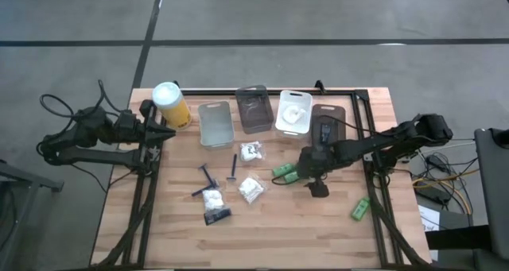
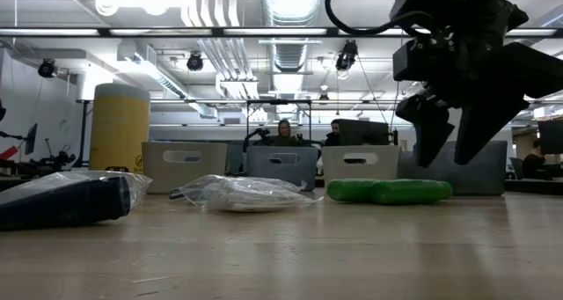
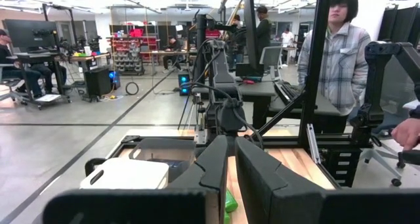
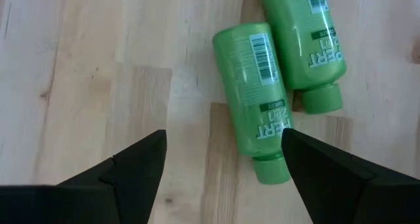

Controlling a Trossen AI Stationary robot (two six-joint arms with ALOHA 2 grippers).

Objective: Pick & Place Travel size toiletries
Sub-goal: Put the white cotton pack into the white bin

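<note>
**Tubes next up, right gripper wide above the pair**

Tubes: two green tubes [image 4: 257,102] side by side, touching, flat on the bench [image 1: 318,223], just in front of the white bin [image 1: 326,120]. Small stiff plastic, probably light, smooth and round, so likely to roll or squirt out of a pinch near the cap. Best taken across the middle of the body, on the label, jaws straddling the short width; nearer tube first, since the neighbour crowds one side.

Right gripper [image 4: 223,159] spread wide and empty, hanging just above the bench beside the nearer tube, pointing down; one finger tip close to that tube's cap end, not touching. Needs shifting over the tube before closing, judging by the offset.

Third green tube [image 1: 360,209] lying apart, off toward the bench corner from the pair. White packets [image 1: 250,190] and blue razors [image 1: 232,168] on the far side of the pair from that corner.

Left gripper [image 3: 226,178] parked by the yellow canister [image 1: 171,104], fingers nearly together, holding nothing.
</note>
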